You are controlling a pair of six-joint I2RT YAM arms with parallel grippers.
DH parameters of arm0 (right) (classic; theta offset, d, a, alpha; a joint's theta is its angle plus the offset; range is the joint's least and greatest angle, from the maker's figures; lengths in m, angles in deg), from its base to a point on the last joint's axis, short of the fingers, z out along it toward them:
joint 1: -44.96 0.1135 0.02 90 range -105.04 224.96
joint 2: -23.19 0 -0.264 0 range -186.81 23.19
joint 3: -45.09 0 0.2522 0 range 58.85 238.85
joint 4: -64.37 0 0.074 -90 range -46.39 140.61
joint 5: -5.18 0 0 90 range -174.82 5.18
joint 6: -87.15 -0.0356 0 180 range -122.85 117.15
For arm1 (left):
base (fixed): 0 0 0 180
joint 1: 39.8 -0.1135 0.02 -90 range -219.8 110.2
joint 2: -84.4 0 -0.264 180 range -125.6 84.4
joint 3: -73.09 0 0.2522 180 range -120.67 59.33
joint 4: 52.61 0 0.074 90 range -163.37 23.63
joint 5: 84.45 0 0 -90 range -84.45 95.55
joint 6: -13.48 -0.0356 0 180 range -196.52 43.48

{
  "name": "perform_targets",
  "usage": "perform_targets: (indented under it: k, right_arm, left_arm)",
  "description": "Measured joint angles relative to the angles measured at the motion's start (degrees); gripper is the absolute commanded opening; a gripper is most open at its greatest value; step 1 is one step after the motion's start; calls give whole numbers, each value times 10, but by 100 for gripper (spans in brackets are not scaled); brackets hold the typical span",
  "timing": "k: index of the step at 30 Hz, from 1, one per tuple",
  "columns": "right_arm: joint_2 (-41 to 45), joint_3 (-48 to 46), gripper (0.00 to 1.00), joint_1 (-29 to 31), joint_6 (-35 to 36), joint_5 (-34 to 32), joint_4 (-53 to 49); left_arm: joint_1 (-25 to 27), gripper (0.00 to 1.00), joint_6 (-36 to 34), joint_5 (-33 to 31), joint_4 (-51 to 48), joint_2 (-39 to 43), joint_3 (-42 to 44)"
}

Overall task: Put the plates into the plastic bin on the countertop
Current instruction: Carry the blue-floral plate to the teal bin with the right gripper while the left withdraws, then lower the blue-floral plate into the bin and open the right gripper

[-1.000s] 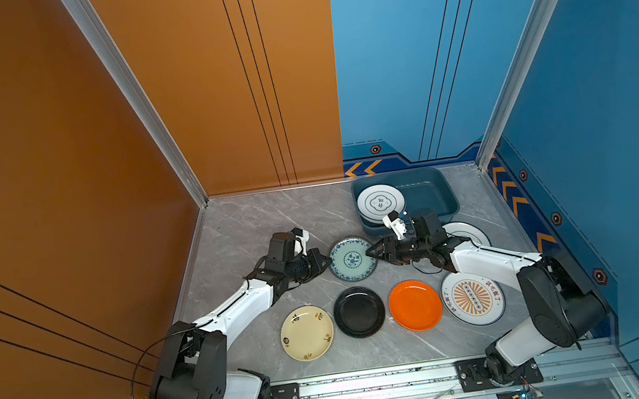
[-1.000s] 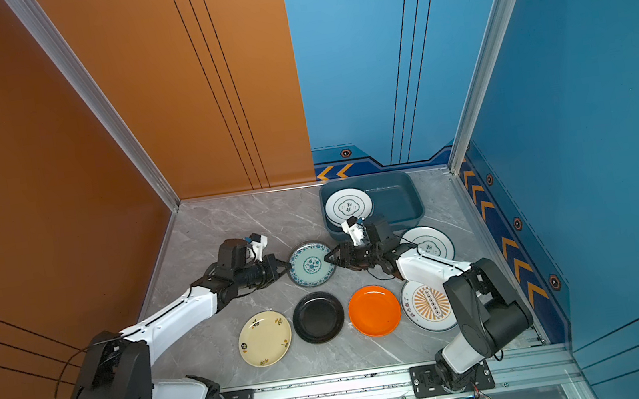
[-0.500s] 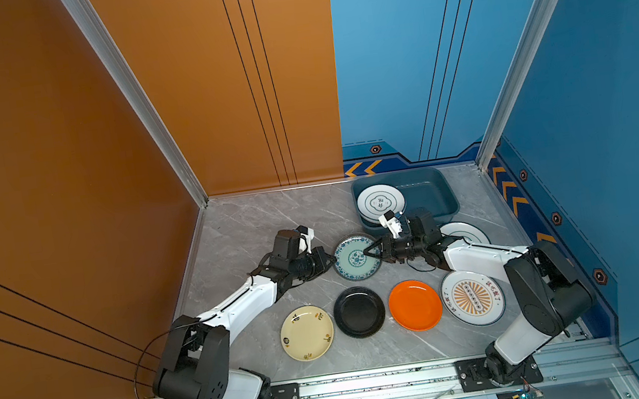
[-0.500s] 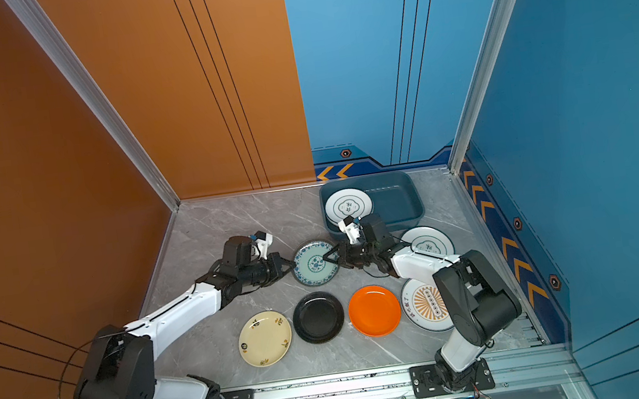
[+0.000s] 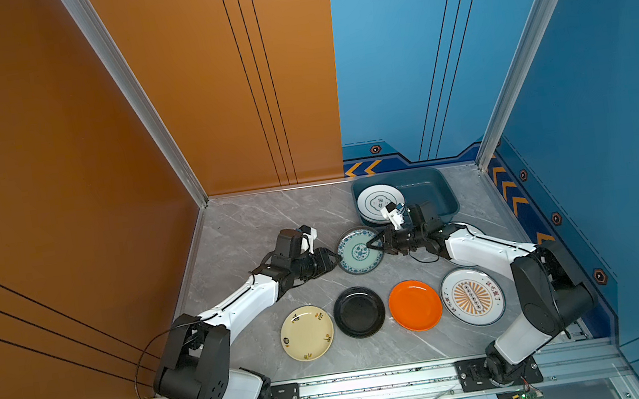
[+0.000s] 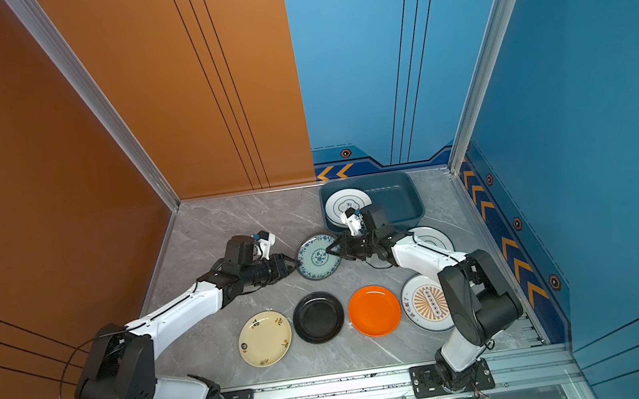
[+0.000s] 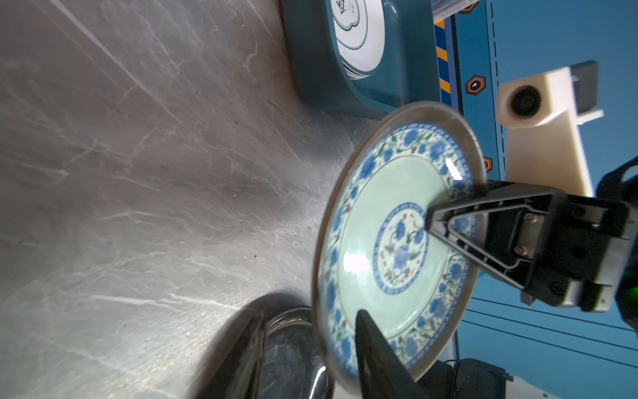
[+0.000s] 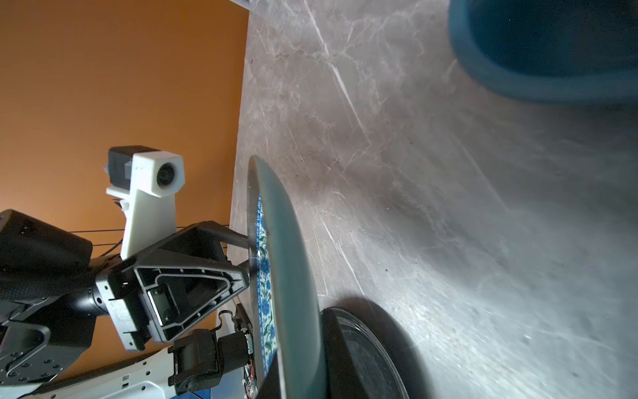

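Plates point(image 5: 359, 312) lie across the countertop point(image 5: 255, 234); the bin point(image 5: 426, 192) stands at the back. The teal plate point(image 5: 358, 252) hangs tilted, clear of the surface. The right gripper point(image 5: 372, 244) is clamped on its rim; the left gripper point(image 5: 333, 261) stands parted around the opposite rim. I think the left should draw back straight, then the right carries the plate level over the bin wall.
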Motion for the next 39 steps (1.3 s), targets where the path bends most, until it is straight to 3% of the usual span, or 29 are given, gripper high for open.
perform_targets:
  k: [2, 3, 6, 12, 20, 28, 39]
  right_arm:
    - [10, 26, 0, -16, 19, -13, -41]
    - [17, 41, 0, -26, 30, -23, -64]
    - [37, 86, 0, -57, 58, -57, -127]
    - [48, 191, 0, -122, 116, -191, -247]
    - [-10, 270, 0, -202, 137, -304, -294]
    - [-135, 323, 0, -246, 138, -337, -309]
    - [-232, 395, 0, -249, 137, -341, -319]
  left_arm:
    - [2, 84, -7, -6, -5, 2, 0]
    - [2, 99, -9, -9, -6, 6, 1]
    - [3, 98, -8, -21, -6, 27, 13]
    - [3, 98, -8, -43, 2, 67, 51]
    - [3, 98, -8, -53, 2, 70, 66]
    - [3, 98, -17, -56, 2, 99, 78]
    - [3, 98, -21, -58, -3, 99, 84]
